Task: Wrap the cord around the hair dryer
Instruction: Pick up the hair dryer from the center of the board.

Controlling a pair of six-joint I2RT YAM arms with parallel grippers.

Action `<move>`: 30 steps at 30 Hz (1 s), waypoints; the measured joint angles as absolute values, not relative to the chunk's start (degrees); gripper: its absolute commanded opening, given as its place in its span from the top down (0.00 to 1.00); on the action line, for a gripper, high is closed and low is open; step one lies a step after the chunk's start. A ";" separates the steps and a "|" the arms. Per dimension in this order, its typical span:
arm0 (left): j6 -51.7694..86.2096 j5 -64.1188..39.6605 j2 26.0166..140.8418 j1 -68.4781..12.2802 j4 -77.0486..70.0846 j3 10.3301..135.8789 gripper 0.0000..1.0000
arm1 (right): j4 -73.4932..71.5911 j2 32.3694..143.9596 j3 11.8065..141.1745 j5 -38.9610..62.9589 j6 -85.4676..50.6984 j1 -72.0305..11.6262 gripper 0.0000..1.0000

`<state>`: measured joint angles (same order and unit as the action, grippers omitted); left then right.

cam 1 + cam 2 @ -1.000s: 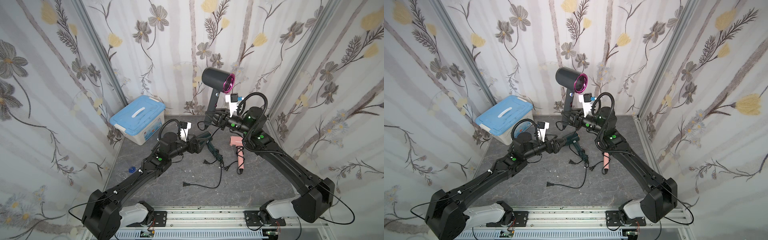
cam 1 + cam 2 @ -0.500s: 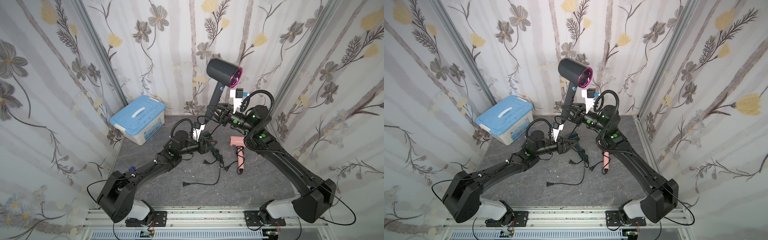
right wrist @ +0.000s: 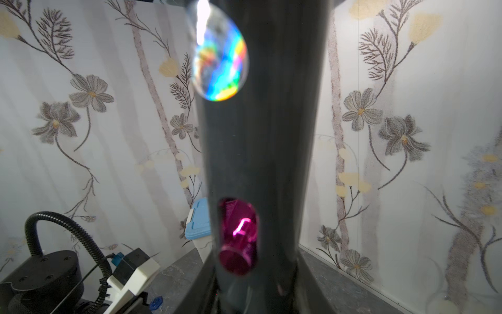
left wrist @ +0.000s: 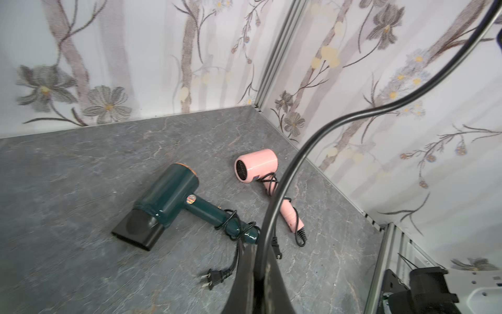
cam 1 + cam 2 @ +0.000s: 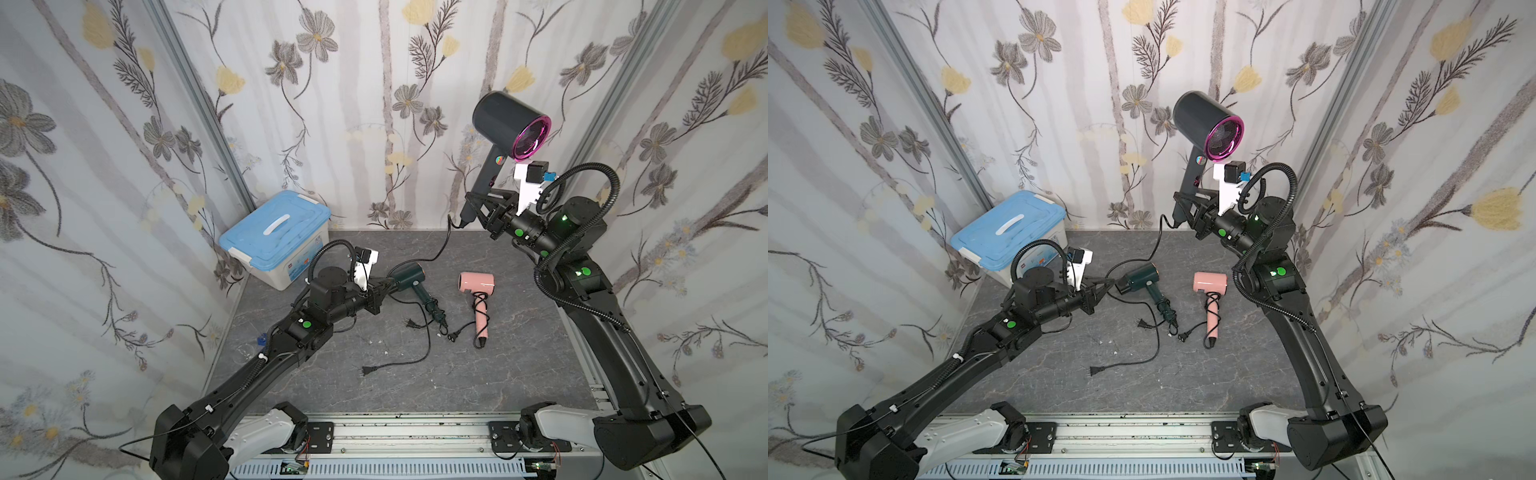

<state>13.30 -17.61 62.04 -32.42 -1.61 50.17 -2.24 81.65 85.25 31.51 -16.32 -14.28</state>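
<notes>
Starting the first wrap, I judge.
My right end effector (image 5: 473, 209) holds the grey hair dryer (image 5: 505, 122) aloft; left end effector (image 5: 385, 286), clamped on its cord (image 4: 275, 209), must circle the handle.

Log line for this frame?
left gripper: jaws shut on cord | right gripper: jaws shut on hair dryer handle, aloft | cord: unwrapped

Grey tabletop (image 5: 478, 374) with green dryer (image 5: 409, 279), pink dryer (image 5: 478, 286), bin (image 5: 276, 237)

I count three hair dryers: dark grey dryer (image 5: 505, 122), green dryer (image 5: 409, 277), pink dryer (image 5: 476, 282). Three cords: long cord (image 5: 444, 249), green dryer's cord (image 5: 436, 316), pink dryer's cord (image 5: 480, 299). One blue-lidded box (image 5: 253, 245).
</notes>
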 measured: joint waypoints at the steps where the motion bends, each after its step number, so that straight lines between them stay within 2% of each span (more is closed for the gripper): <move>1: 12.75 -15.86 62.02 -31.07 0.25 50.65 0.31 | -0.73 81.69 85.78 31.09 -15.53 -13.67 1.00; 2: 12.49 -14.39 62.19 -29.52 1.89 51.29 0.14 | 0.80 81.80 86.56 30.70 -14.52 -13.17 1.00; 3: 12.45 -13.43 62.35 -27.99 3.07 51.83 0.04 | 2.37 82.04 87.61 30.26 -13.32 -12.75 1.00; 4: 12.47 -12.88 62.52 -26.02 4.08 52.34 0.00 | 4.19 82.59 89.25 30.20 -11.88 -12.56 1.00; 8: 13.76 -13.69 62.52 -21.69 4.93 53.08 0.00 | 13.89 86.87 96.36 35.24 -3.38 -12.45 1.00; 12: 12.56 -19.79 62.74 -19.29 4.89 55.77 0.00 | 25.36 89.17 94.48 43.16 4.80 -12.45 1.00; 16: 7.90 -30.87 63.66 -16.69 6.61 61.60 0.00 | 35.18 89.73 87.99 51.72 13.06 -12.53 1.00; 20: -2.24 -44.45 67.61 -15.79 16.45 72.97 0.00 | 43.42 92.51 85.43 56.93 23.24 -13.34 1.00; 25: -14.90 -54.15 72.03 -15.66 31.90 82.74 0.00 | 51.77 97.38 82.70 53.91 33.10 -17.32 1.00; 30: -23.16 -55.70 75.57 -15.66 42.68 87.74 0.00 | 55.07 100.31 82.08 50.74 38.85 -22.63 1.00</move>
